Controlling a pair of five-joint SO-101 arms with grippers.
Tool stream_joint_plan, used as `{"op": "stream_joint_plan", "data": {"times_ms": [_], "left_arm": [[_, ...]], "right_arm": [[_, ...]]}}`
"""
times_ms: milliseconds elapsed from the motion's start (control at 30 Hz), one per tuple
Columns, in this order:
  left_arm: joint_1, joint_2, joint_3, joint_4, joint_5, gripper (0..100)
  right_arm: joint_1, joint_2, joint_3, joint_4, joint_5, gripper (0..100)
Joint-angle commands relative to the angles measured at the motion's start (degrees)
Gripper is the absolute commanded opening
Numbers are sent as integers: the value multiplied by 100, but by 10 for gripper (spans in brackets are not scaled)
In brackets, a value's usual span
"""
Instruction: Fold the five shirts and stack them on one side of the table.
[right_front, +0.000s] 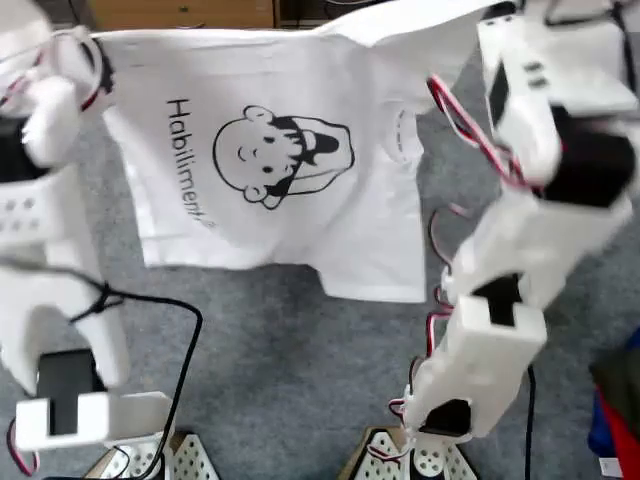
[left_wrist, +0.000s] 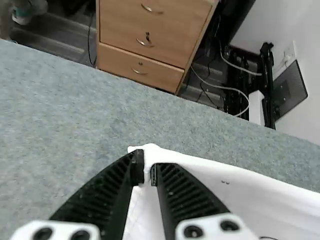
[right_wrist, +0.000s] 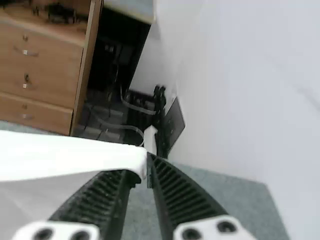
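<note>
A white shirt (right_front: 270, 160) with a cartoon print hangs spread above the grey table, collar toward the right. My left gripper (left_wrist: 146, 167) is shut on the shirt's far left corner (left_wrist: 145, 150), lifted high above the table. My right gripper (right_wrist: 146, 167) is shut on the other far corner of the white shirt (right_wrist: 75, 155), which it holds lifted off the table. In the high view the left arm (right_front: 50, 200) stands at the left and the right arm (right_front: 530, 200) at the right.
A wooden drawer cabinet (left_wrist: 150, 35) and a tangle of cables (left_wrist: 235, 75) stand beyond the table's far edge. A red and blue object (right_front: 615, 420) lies at the near right. Black cables (right_front: 170, 310) run over the grey table (right_front: 300, 380) near the arm bases.
</note>
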Motion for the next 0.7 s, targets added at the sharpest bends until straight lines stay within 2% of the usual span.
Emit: {"op": "stream_joint_plan", "data": {"times_ms": [0,267,667], "left_arm": [[-220,-611,-299,396,-44,19],[-246,-1270,-273,695,-44,19],[-563,-1341,-325,721,-44,19]], "right_arm": [[-4,-629,-163,202,-44,4],[171,-673,-101,378,-79,4],[180,-673,101,308,-70,4]]}}
